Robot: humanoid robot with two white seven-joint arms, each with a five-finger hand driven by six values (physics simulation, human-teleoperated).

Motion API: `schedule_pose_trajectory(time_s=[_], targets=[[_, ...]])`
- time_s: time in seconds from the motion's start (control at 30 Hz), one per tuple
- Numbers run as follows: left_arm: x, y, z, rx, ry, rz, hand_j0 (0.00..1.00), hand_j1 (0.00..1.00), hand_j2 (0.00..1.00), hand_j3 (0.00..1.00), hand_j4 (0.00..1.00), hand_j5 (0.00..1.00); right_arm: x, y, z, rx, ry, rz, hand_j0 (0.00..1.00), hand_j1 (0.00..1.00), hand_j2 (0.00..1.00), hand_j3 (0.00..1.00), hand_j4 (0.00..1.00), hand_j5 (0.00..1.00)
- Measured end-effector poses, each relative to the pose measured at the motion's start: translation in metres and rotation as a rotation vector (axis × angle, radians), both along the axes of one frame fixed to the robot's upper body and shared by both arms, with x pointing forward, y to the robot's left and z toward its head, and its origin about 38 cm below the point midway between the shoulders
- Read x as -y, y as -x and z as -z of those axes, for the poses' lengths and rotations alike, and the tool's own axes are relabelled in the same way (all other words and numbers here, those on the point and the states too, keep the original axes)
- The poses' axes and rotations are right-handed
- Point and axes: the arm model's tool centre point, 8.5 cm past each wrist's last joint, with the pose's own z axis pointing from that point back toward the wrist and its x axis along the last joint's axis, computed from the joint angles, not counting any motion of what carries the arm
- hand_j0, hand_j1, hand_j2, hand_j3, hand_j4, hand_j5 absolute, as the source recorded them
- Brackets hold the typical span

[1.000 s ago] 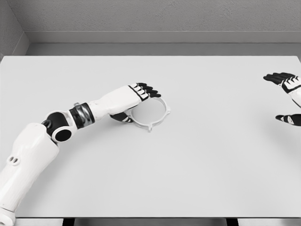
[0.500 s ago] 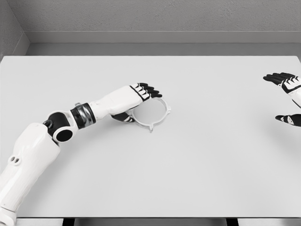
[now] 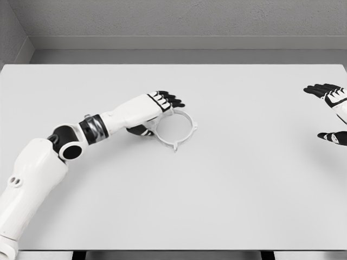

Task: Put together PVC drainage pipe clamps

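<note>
A white ring-shaped pipe clamp (image 3: 187,138) with small tabs lies flat on the table, near the middle. My left hand (image 3: 157,115) hovers over the ring's upper-left rim. Its dark fingers (image 3: 171,99) reach straight out past the rim's top, and the thumb (image 3: 142,130) sits just outside the left edge. The hand is open and I see no firm grasp. My right hand (image 3: 329,112) shows at the far right edge, open, fingers spread, holding nothing, far from the ring.
The white table (image 3: 244,189) runs to a grey back wall (image 3: 184,21). Its front edge (image 3: 173,250) is at the bottom of the view. No other parts are visible on it.
The left hand has shifted slightly up and to the left over the ring's rim. The ring has stayed almost in place. The right hand has not moved.
</note>
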Motion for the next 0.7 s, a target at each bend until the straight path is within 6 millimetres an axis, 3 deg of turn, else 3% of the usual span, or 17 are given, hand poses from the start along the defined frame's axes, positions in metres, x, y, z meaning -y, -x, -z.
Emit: schedule_pose_trajectory(time_s=[0.2,0.4,0.53,0.6,0.7], targets=[[-0.035,-0.022,-0.016,0.004,0.0,-0.073,1.0,1.0,1.0,1.0,1.0,1.0,0.0,0.001,0.0,-0.001,-0.003,-0.001,1.0,1.0,1.0,1.0,1.0,1.0],[-0.08,-0.028,-0.02,-0.017,-0.016,-0.143,1.0,1.0,1.0,1.0,1.0,1.0,0.0,0.001,0.001,-0.002,-0.005,-0.001,1.0,1.0,1.0,1.0,1.0,1.0],[-0.088,-0.028,-0.021,-0.022,-0.017,-0.154,1.0,1.0,1.0,1.0,1.0,1.0,0.0,0.001,0.001,-0.002,-0.005,-0.001,1.0,1.0,1.0,1.0,1.0,1.0],[-0.095,-0.034,-0.032,-0.004,-0.019,-0.169,1.0,1.0,1.0,1.0,1.0,1.0,0.0,0.001,0.001,-0.002,-0.005,-0.001,1.0,1.0,1.0,1.0,1.0,1.0],[-0.142,-0.041,-0.039,-0.006,-0.045,-0.269,1.0,1.0,1.0,1.0,1.0,1.0,0.0,0.001,0.001,-0.002,-0.005,-0.001,1.0,1.0,1.0,1.0,1.0,1.0]])
